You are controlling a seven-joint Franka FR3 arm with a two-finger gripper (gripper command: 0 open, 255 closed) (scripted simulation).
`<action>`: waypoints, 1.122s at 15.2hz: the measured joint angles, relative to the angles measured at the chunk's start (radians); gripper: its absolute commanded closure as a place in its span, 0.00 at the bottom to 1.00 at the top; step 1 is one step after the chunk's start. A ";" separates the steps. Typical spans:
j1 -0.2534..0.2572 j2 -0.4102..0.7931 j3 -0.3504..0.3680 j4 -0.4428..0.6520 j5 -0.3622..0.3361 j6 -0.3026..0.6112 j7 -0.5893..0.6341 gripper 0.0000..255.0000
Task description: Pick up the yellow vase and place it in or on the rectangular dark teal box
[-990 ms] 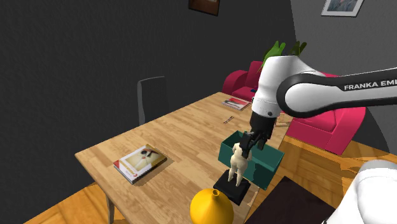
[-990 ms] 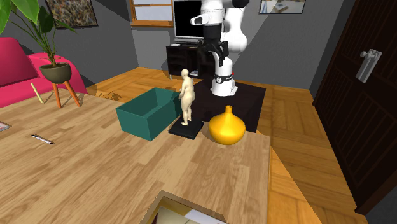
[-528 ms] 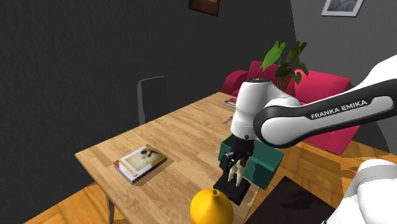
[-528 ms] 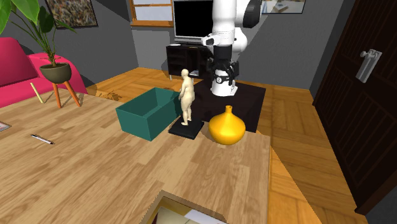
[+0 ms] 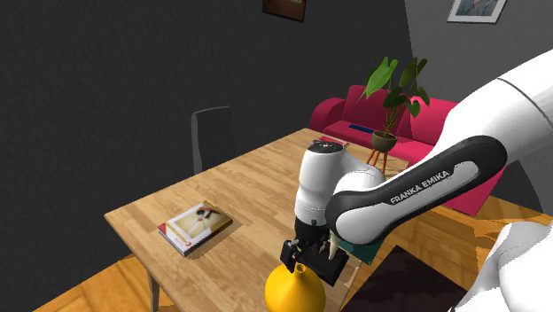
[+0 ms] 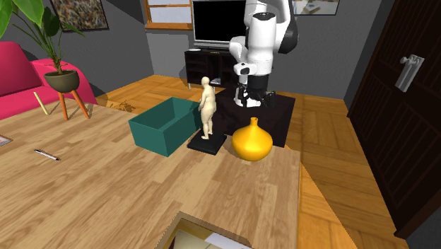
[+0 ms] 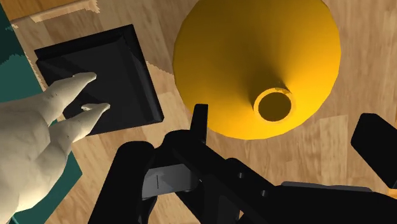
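The yellow vase stands upright near the table's edge, round-bodied with a narrow neck. My black gripper hangs open just above it. The vase's mouth lies between the two spread fingers, and neither finger touches it. The dark teal box sits beside the vase, open-topped and rectangular; in the shoulder view the arm hides all but a sliver of the teal box. Between box and vase a cream figurine stands on a black base.
A book lies on the wooden table toward the shoulder view's left, with a grey chair behind. A pen lies far from the box. A pink sofa and a potted plant stand beyond the table.
The arm has swung away from above the box and figurine and come down over the yellow vase. The gripper, open throughout, now sits just above the vase's neck. Vase, box and figurine have not moved.
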 measured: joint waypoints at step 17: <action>-0.009 0.109 0.015 -0.022 -0.050 0.127 0.043 1.00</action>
